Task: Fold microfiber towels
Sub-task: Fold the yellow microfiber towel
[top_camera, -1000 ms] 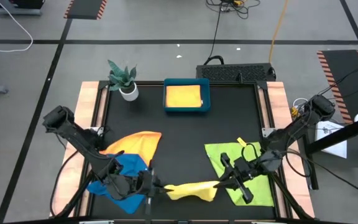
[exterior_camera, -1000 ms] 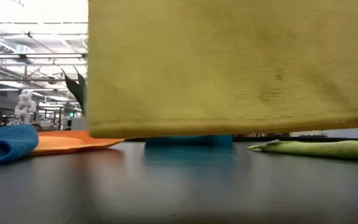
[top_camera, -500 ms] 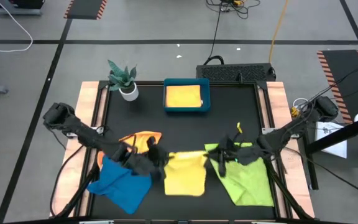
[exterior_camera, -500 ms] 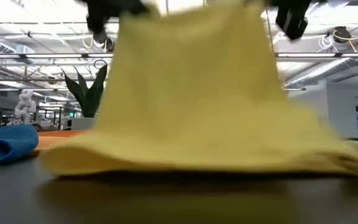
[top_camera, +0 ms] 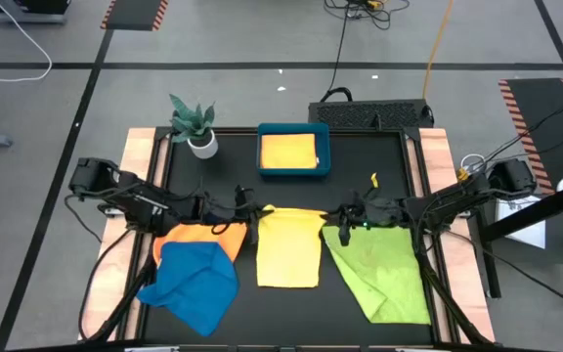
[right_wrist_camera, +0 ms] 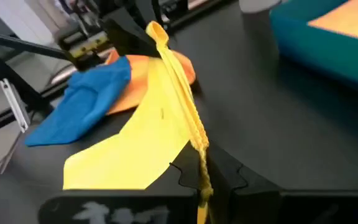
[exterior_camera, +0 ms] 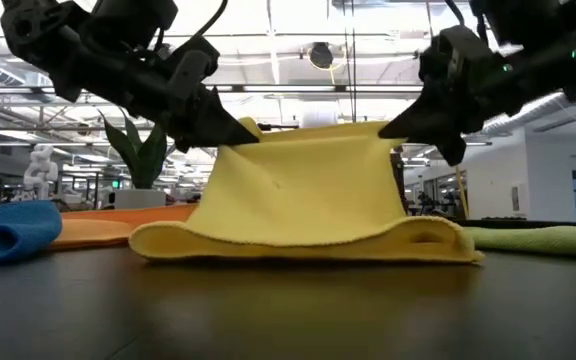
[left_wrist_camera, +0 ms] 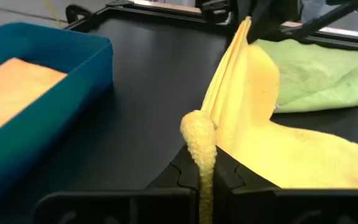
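Yellow microfiber towel (top_camera: pixel 289 249) lay mid-table in the high view, its far edge lifted between the left gripper (top_camera: pixel 250 211) and the right gripper (top_camera: pixel 341 217), each pinched shut on a far corner. Beside it on the left arm's side, an orange towel (top_camera: pixel 203 236) lay partly under a blue towel (top_camera: pixel 195 283); on the other side spread a lime green towel (top_camera: pixel 384 273). Behind them sat a teal tray (top_camera: pixel 294 172) holding a folded yellow-orange towel (top_camera: pixel 288 151), with a potted plant (top_camera: pixel 195 124) near the table's far left corner.

At table height, the yellow towel (exterior_camera: pixel 303 205) rose like a tent from the black table (exterior_camera: pixel 288 310), its top corners clamped by the left gripper (exterior_camera: pixel 236 132) and the right gripper (exterior_camera: pixel 393 128). The blue towel (exterior_camera: pixel 10 229) and orange towel (exterior_camera: pixel 118 228) lay off to one side, the green one (exterior_camera: pixel 538 238) to the other.

From the left wrist, the towel's corner (left_wrist_camera: pixel 199 134) bunched between closed fingers (left_wrist_camera: pixel 225 177), the tray (left_wrist_camera: pixel 55 99) close by with its folded cloth (left_wrist_camera: pixel 11 87).

From the right wrist, the stretched yellow edge (right_wrist_camera: pixel 179 99) ran to the far gripper, blue (right_wrist_camera: pixel 89 99) and orange (right_wrist_camera: pixel 179 62) cloths beyond.
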Robot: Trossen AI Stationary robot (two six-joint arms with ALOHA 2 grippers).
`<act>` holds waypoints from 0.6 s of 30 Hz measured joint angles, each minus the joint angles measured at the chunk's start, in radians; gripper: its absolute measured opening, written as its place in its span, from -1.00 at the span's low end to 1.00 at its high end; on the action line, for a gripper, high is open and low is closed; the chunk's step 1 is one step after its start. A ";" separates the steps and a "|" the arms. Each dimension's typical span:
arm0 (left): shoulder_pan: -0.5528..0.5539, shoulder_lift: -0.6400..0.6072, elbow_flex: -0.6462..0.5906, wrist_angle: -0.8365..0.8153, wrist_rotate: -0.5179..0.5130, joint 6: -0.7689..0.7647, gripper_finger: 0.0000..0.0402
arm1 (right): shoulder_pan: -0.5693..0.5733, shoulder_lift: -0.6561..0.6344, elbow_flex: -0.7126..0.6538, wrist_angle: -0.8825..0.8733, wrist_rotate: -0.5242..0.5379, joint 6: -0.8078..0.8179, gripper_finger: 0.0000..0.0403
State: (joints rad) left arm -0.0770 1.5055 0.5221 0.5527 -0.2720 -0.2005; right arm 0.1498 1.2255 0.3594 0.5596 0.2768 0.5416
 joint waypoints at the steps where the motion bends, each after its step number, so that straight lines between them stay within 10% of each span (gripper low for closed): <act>1: 0.005 0.000 -0.005 0.003 0.007 0.008 -0.96 | -0.006 0.000 -0.016 0.044 -0.022 -0.007 -1.00; 18: -0.230 0.001 -0.013 -0.008 -0.029 0.121 -0.98 | 0.192 0.229 -0.006 0.323 -0.064 -0.085 -1.00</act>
State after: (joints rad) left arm -0.3068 1.5063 0.5086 0.5448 -0.3012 -0.0799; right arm 0.3417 1.4546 0.3536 0.8827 0.2127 0.4570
